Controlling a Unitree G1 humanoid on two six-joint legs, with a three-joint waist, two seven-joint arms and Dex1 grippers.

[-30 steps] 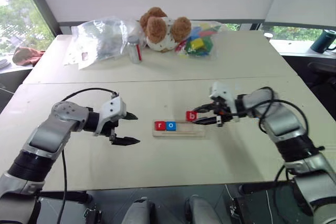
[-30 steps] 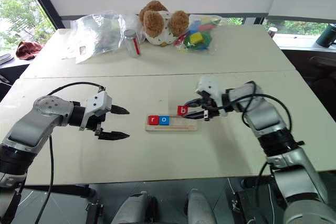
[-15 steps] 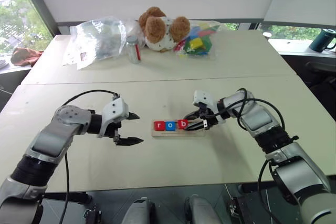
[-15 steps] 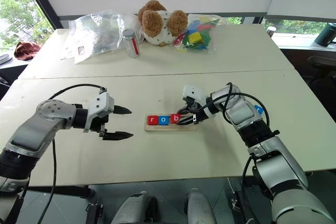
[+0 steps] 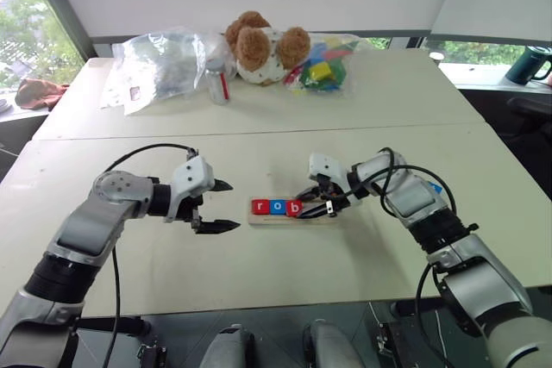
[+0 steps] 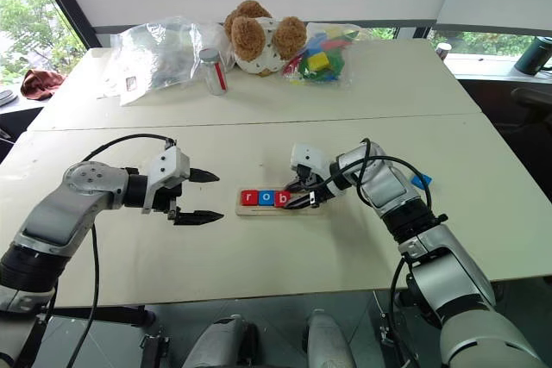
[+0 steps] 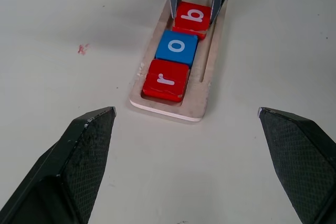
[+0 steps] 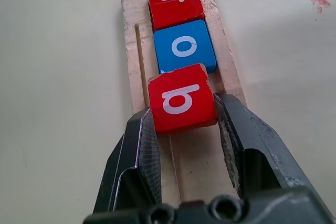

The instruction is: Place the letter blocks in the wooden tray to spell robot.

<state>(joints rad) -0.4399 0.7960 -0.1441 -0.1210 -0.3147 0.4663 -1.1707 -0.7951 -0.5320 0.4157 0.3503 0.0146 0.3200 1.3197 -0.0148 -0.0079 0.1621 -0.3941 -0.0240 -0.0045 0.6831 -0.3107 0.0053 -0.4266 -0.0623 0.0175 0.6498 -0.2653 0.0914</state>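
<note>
The right gripper [image 8: 184,124] was clamped on the red b block [image 8: 181,98], one black finger on each side of it, holding it down in the wooden tray [image 5: 293,215] right after the blue o block [image 7: 177,48]. The red r block [image 7: 166,79] sat at the tray's left end, so the row read r, o, b with the blocks touching or nearly so, and the right half of the tray was bare wood. The b looked a bit tilted in the right wrist view, its near edge lifted, so I couldn't tell if it was fully seated in the groove. The left gripper [image 5: 216,206] hung above the table [image 5: 259,282] just left of the tray, fingers spread wide and holding nothing. A small blue piece [image 6: 420,181] lay on the table by the right forearm, too small to read. At the far side sat a teddy bear [image 5: 262,46], a clear plastic bag [image 5: 159,62], a small bottle [image 5: 219,82] and a bag of multicoloured toy blocks [image 5: 321,69].
</note>
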